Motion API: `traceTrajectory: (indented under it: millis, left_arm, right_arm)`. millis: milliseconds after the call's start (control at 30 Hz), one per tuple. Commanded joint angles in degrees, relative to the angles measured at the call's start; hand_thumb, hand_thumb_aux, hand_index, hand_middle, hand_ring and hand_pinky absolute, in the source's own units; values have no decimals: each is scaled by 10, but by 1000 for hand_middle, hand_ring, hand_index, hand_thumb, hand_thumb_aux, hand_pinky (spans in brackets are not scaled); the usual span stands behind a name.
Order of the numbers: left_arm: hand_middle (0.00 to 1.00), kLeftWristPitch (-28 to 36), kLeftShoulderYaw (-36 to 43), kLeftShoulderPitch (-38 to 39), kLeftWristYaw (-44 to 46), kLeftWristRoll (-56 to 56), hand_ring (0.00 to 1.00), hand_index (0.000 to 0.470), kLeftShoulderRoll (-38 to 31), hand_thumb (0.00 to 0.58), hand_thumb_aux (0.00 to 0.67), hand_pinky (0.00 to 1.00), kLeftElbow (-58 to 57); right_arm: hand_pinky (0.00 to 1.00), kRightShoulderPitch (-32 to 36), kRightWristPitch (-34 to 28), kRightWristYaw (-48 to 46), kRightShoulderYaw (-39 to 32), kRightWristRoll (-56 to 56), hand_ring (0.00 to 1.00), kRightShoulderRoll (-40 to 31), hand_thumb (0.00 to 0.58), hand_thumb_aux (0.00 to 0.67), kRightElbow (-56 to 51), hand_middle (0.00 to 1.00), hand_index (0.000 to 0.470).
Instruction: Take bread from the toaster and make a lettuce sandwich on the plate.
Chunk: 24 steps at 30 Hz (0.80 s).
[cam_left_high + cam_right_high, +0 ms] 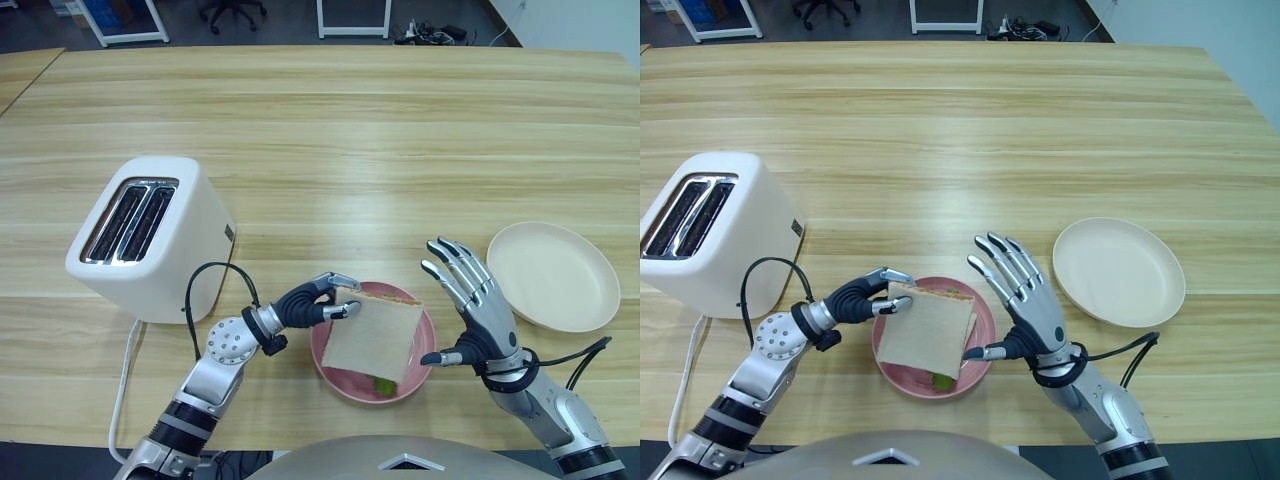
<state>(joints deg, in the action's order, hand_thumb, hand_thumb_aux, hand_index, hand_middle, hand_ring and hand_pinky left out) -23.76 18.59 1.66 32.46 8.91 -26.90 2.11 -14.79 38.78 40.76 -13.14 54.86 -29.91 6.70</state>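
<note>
We find the left hand (312,305) pinching the top bread slice (375,338) by its corner, over lettuce (382,384) on the pink plate (323,362) — final assembly, we judge. The right hand (480,315) is splayed beside the plate, holding nothing. Next move — release the slice squarely.

Your left hand (312,303) sits near the table's front edge, forearm angled in from the left, fingers pinched on a corner of the bread slice (375,335). Right hand (478,312) stands palm-inward just right of it, fingers spread, holding nothing.
</note>
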Motion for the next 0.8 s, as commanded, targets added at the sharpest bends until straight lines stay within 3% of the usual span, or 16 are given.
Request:
traceTrajectory:
  millis: [33,533,800]
  left_arm:
    - [1000,-5,-11,-18,8,-23,1000,470,11,580,670,1000,-28]
    - [1000,-84,13,-54,9,-145,1000,470,38,580,670,1000,-191]
    - [1000,-132,23,-87,-61,-226,1000,470,58,580,670,1000,-267]
  right_arm:
    - [0,-4,5,-7,-7,13,0,-3,0,0,-11,0,0]
    - [0,-12,50,-18,-18,4,0,-2,0,0,26,0,0]
    - [0,-22,106,-168,-85,-69,0,-35,0,0,1,0,0]
